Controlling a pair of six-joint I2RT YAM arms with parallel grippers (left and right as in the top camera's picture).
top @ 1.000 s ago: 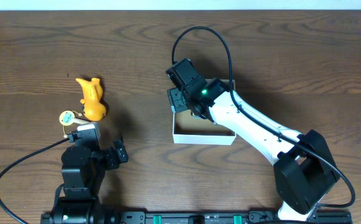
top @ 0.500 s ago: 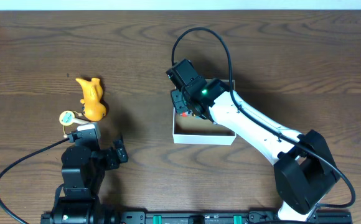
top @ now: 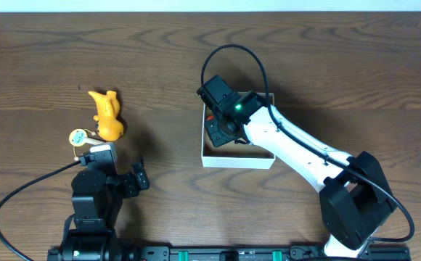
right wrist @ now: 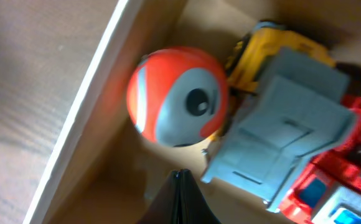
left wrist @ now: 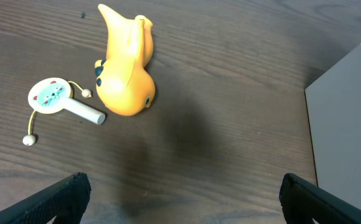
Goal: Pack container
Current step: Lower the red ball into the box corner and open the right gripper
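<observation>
The container (top: 237,161) sits right of the table's (top: 327,65) middle, open side up, with the right arm reaching over its left half. Inside it, the right wrist view shows a red-and-grey ball (right wrist: 174,96) against the white-rimmed wall (right wrist: 87,106), a yellow toy (right wrist: 261,50) behind it, and a grey-and-red block toy (right wrist: 292,143) beside both. That view is blurred, so what the block toy is cannot be told.

The right pincer (right wrist: 182,183) hangs low in the box, its tips pressed together on nothing that shows. The risk sits here: closed tips this near the ball and wall could nudge the toys or catch the rim on the way out, dragging the light box across the table.

Well apart on the left lie an orange duck-shaped toy (left wrist: 123,65) and a small cat-face drum rattle (left wrist: 53,96), touching or nearly so; neither is packed. The left pincer (left wrist: 190,196) hovers just short of them, spread wide and empty. A grab at one could shove the other away.
</observation>
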